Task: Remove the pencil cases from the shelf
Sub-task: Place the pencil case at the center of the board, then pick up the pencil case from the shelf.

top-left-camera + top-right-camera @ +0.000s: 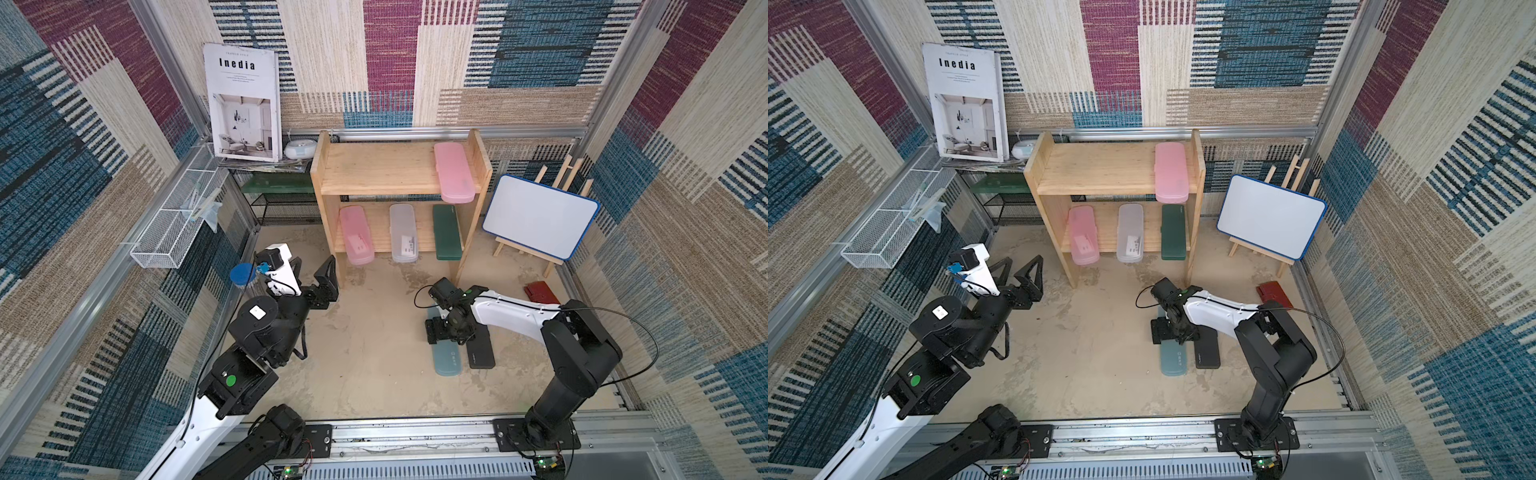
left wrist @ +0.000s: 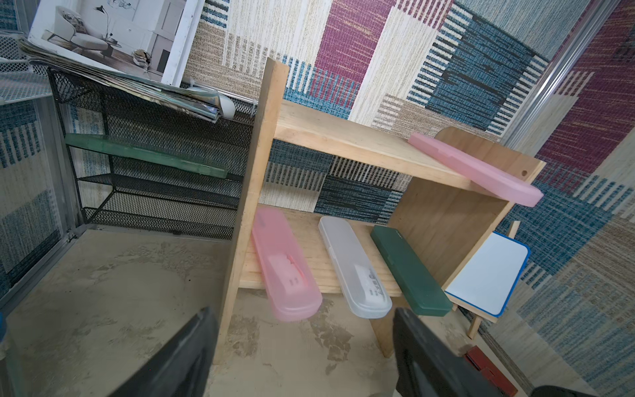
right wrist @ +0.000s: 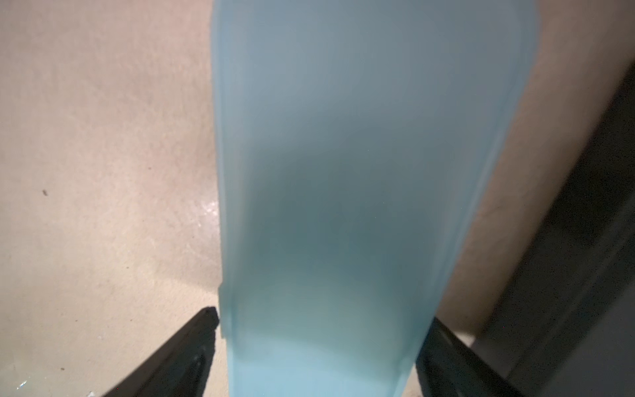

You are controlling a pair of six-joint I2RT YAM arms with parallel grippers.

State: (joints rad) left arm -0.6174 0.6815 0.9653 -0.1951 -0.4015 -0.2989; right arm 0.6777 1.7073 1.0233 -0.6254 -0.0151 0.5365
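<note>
- Standing wide and empty at the lower left of a top view, the left tool (image 1: 312, 274) is pointed towards the shelf (image 1: 374, 170), which is set at the upper middle.
- Four pencil cases are counted on the shelf. On the lower board the lower pink case (image 1: 356, 235), the frosted case (image 1: 403, 232) and the dark green case (image 1: 447, 232) are laid side by side and apart, each overhanging the front edge. At the right end of the upper board the upper pink case (image 1: 454, 172) is laid, also overhanging.
- The cases are seen as long, flat, smooth boxes with rounded ends. A slippery grip is judged likely, so each is best taken by its overhanging end.
- Right of the middle, the right tool (image 3: 321, 319) is spread wide astride the light blue case (image 1: 446, 359). That case is laid flat on the tabletop (image 1: 365, 365), just beside the black case (image 1: 481, 353). Whether the pads touch its edges cannot be told.
- The step in hand is judged to be the release. The right tool should be raised straight up, so that neither case is dragged.
</note>
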